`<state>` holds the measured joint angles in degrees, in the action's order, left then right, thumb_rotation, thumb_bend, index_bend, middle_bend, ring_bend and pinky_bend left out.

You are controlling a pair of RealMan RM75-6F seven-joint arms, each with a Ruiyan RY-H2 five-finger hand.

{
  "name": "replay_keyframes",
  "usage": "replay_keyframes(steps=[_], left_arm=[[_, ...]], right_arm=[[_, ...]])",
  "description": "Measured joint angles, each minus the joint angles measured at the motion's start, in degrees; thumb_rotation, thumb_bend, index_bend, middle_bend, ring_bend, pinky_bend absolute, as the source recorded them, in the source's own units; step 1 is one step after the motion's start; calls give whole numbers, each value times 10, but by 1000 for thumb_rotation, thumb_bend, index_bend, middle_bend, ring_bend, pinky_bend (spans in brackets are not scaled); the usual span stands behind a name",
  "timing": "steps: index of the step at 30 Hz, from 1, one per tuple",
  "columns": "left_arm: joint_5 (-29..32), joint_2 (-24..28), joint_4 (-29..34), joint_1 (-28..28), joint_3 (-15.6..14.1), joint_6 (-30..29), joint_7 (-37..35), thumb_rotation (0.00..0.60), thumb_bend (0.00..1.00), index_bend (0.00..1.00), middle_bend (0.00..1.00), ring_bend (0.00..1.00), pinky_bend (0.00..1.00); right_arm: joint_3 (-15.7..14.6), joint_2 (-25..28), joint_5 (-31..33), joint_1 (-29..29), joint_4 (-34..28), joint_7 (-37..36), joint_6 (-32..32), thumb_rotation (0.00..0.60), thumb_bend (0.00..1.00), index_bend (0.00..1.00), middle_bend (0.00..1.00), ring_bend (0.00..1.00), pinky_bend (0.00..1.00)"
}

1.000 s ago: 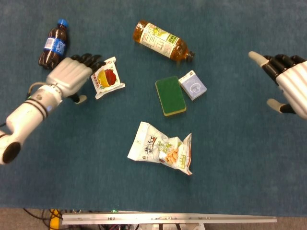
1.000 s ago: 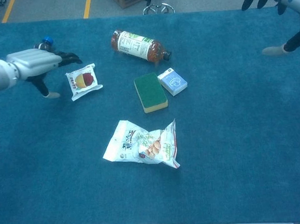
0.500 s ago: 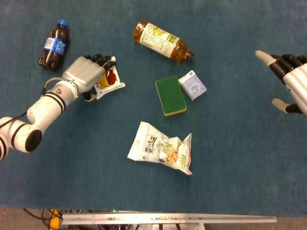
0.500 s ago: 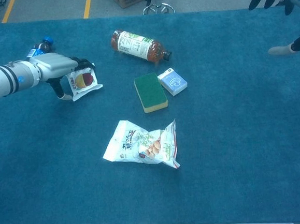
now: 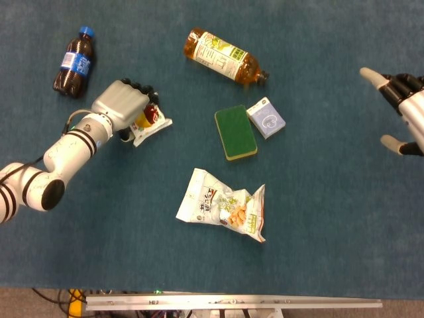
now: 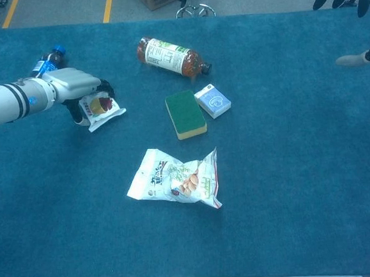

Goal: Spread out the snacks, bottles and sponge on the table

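1. Working across the table (image 5: pixel 331 218) first, we see our items scattered on its blue cloth with gaps between most of them.
2. Our left hand (image 5: pixel 122 106) lies over the small snack packet (image 5: pixel 151 119) at about nine o'clock from the centre, fingers curled down onto its upper edge. Whether it truly grips the packet or only presses on it, we cannot tell.
3. Our right hand (image 5: pixel 404 109) hangs at three o'clock, fingers spread, holding nothing, well apart from everything.
4. The big snack bag (image 5: pixel 222 207) lies at six o'clock, alone.
5. The tea bottle (image 5: pixel 224 55) lies on its side at twelve o'clock.
6. The cola bottle (image 5: pixel 73 61) lies at ten o'clock, near the left hand.
7. The sponge (image 5: pixel 235 132) sits at the centre, and the little blue box (image 5: pixel 266 117) touches its right edge; we judge this pair the least spread.
8. Risks, as we judge them:
   - The thin packet may slip from under the fingers if they only press, and then skid.
   - Dragging it toward ten o'clock could knock the cola bottle, which would roll.
   - Nudging the sponge may carry the box with it.
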<state>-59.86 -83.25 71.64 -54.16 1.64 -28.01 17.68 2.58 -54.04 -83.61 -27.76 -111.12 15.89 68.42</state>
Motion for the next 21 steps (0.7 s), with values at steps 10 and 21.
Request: replay_keyframes(steps=[10,21], left_arm=[[6,21,34,6,-4,-28,-9,600,241,319,266,260,243],[-18,117,164,44,-16,-76,-36,600,241,317,267,261,250]], right_arm=[[8,0,-5,6,0,-4,-2,600,120,0,293,296,441],[14,-8,-10,3,6,-6,-17,600,120,0,294,296,441]])
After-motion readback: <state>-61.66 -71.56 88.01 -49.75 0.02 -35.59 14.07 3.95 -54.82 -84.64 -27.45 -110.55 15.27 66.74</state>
